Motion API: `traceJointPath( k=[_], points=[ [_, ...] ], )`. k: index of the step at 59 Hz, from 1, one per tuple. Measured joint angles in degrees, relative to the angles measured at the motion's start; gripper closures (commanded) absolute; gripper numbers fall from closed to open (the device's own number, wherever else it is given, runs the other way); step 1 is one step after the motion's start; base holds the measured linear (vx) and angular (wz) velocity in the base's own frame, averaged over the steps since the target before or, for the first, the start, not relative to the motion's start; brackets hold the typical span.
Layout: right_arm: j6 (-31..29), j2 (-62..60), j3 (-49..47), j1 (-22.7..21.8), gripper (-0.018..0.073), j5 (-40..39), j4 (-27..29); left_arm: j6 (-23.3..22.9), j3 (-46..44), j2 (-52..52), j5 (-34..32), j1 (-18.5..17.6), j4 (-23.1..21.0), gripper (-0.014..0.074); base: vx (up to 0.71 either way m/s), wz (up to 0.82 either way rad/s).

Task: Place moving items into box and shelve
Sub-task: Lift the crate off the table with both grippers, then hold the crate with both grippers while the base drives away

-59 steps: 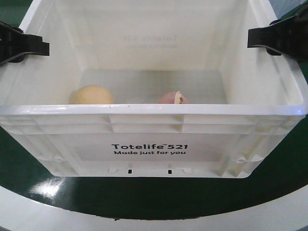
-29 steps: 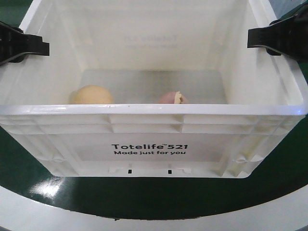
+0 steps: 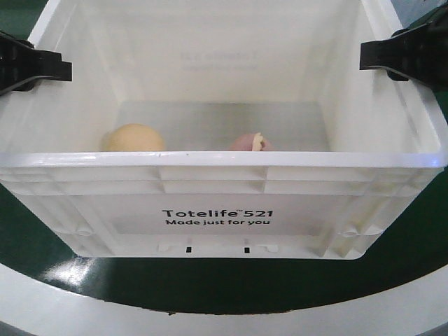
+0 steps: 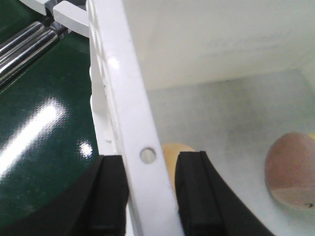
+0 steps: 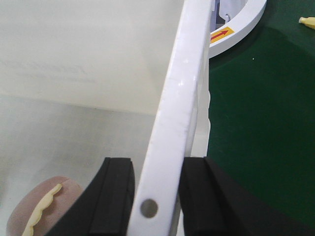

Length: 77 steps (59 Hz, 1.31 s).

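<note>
The white box (image 3: 210, 189), printed "Totelife 521", fills the front view. Two moving items lie on its floor: a tan-yellow bun-like lump (image 3: 131, 138) at the left and a pinkish-brown lump with a cream tip (image 3: 250, 143) near the middle. My left gripper (image 3: 59, 70) is shut on the box's left rim (image 4: 123, 83), one finger outside and one inside, with the tan lump (image 4: 170, 152) just beyond the inner finger. My right gripper (image 3: 371, 56) is shut on the right rim (image 5: 184, 83), with the pinkish lump (image 5: 39, 201) below it inside.
A dark green surface (image 3: 28, 231) lies under and around the box, with a white curved band (image 3: 224, 315) at the near edge. Chrome rods (image 4: 19, 46) run left of the box. A white curved part with a red arrow label (image 5: 224, 34) and a small yellow scrap (image 5: 307, 20) lie to the right.
The pinkish lump has rocked slightly inside the box. The white band at the bottom has slipped a little lower in the front view. Both grippers keep their hold on the rims.
</note>
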Motion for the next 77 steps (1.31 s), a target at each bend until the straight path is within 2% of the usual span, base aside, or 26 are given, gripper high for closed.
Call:
traceJointPath(
  k=[44, 77],
  points=[
    [0.0, 0.0, 0.0, 0.0, 0.0568, 0.3, 0.0, 0.0, 0.0, 0.0, 0.0, 0.0, 0.0, 0.0603, -0.11, 0.05],
    [0.0, 0.0, 0.0, 0.0, 0.0568, 0.3, 0.0, 0.0, 0.0, 0.0, 0.1, 0.0, 0.0, 0.0603, -0.11, 0.24]
  ],
)
